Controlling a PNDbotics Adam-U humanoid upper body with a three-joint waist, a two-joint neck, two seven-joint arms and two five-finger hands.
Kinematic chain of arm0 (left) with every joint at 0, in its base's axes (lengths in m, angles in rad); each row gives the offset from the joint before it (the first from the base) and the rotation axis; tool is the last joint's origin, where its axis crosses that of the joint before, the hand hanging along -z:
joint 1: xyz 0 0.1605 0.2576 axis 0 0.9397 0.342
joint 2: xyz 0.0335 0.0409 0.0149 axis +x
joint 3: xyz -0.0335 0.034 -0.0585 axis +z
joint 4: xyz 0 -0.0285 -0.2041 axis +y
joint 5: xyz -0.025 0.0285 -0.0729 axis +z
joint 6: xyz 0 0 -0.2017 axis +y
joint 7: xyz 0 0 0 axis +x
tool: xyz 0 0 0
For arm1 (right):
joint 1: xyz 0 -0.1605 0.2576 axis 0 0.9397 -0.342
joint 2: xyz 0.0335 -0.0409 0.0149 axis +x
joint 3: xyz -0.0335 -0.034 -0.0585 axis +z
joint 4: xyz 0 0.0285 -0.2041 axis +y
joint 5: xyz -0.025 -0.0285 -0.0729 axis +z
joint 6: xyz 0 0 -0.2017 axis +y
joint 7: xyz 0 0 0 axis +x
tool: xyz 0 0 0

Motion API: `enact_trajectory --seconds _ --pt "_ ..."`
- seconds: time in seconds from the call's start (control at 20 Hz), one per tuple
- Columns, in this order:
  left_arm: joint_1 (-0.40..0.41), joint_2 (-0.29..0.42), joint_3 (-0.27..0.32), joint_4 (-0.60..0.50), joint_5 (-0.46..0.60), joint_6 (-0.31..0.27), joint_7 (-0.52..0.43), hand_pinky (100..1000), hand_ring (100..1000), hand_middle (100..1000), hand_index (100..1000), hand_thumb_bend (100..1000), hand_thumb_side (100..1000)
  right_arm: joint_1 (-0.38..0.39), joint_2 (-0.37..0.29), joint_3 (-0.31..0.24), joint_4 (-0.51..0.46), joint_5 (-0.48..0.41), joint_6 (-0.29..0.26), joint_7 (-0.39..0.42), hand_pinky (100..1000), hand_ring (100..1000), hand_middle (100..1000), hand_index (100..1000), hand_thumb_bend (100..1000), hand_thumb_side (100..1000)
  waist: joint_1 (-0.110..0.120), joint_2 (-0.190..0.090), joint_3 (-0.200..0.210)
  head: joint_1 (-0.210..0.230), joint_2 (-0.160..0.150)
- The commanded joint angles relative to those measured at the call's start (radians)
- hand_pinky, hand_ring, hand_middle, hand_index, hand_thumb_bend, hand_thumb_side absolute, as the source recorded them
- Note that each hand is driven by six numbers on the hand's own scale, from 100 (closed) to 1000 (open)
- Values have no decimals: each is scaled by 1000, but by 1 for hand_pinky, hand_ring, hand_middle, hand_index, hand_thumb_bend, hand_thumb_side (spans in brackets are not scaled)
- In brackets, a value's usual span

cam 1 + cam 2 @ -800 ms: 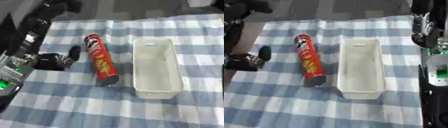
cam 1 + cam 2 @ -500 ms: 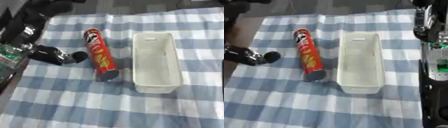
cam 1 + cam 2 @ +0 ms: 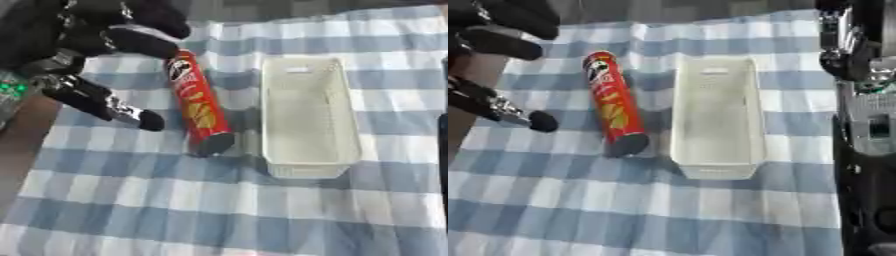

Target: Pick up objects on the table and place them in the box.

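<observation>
A red crisp can (image 3: 196, 102) lies on the blue-and-white checked cloth, lid end away from me, dark bottom end near me. Right beside it stands the long white box (image 3: 308, 116), with nothing inside. My left hand (image 3: 66, 62) comes in from the upper left and is open. Its black fingers (image 3: 140, 41) reach to the can's lid end, and its thumb (image 3: 114, 106) points at the can's left side with a small gap between them. My right arm (image 3: 866, 150) runs down the right edge of the right eye view, apart from the box.
The checked cloth (image 3: 219, 210) covers the table toward me and to the right of the box. A bare brown strip of table (image 3: 22, 145) shows along the left edge. Green lights glow on my left forearm (image 3: 10, 89).
My left hand has risen and moved right toward the can's lid end, its fingers and thumb spread wider apart. The whole picture has shifted too. Can and box lie as before.
</observation>
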Motion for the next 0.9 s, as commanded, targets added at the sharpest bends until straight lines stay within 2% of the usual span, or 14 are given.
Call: enact_trajectory --seconds 0.05,0.25,0.5,0.55,0.6,0.65,0.75,0.8,0.85,0.9 --pt "-27 63 -5 -11 -66 -29 73 683 684 704 824 828 252 -12 -7 6 -7 -17 1 17 752 830 937 902 100 802 0 -22 1 -3 -1" --pt "-53 96 -22 -11 -140 -19 116 721 685 704 833 840 337 -13 -11 8 0 -30 -1 33 752 830 936 900 100 802 4 -22 0 1 0" --pt "-84 118 -51 -11 -212 -4 140 739 683 703 836 846 389 -14 -13 10 7 -43 -5 47 752 829 936 900 100 801 9 -22 -10 7 -1" --pt "-90 121 -56 -11 -224 -2 143 749 681 700 837 848 432 -14 -14 11 8 -45 -5 49 752 829 937 900 100 801 10 -22 -12 8 -1" --pt "-99 125 -60 -11 -237 1 144 749 681 700 837 849 438 -14 -14 12 9 -47 -6 52 752 829 937 900 100 800 12 -22 -14 9 -1" --pt "-106 127 -65 -11 -250 4 146 684 678 696 835 850 460 -14 -14 13 10 -49 -6 55 752 829 937 900 100 800 14 -22 -16 11 -1" --pt "-114 126 -80 -11 -264 14 143 603 672 693 830 850 398 -14 -13 17 11 -53 -7 61 751 829 937 900 100 800 17 -22 -21 14 -4" --pt "-112 123 -92 -11 -258 19 136 603 672 693 830 850 398 -14 -12 18 11 -55 -8 64 751 829 937 900 100 800 18 -22 -24 16 -6" --pt "-109 119 -103 -11 -244 24 126 500 664 690 822 845 287 -14 -12 18 11 -57 -7 67 751 829 937 900 100 800 19 -21 -27 17 -9" --pt "-103 114 -115 -11 -220 29 110 462 661 689 819 843 247 -15 -11 19 11 -59 -7 69 751 829 937 900 100 800 20 -20 -31 18 -12"
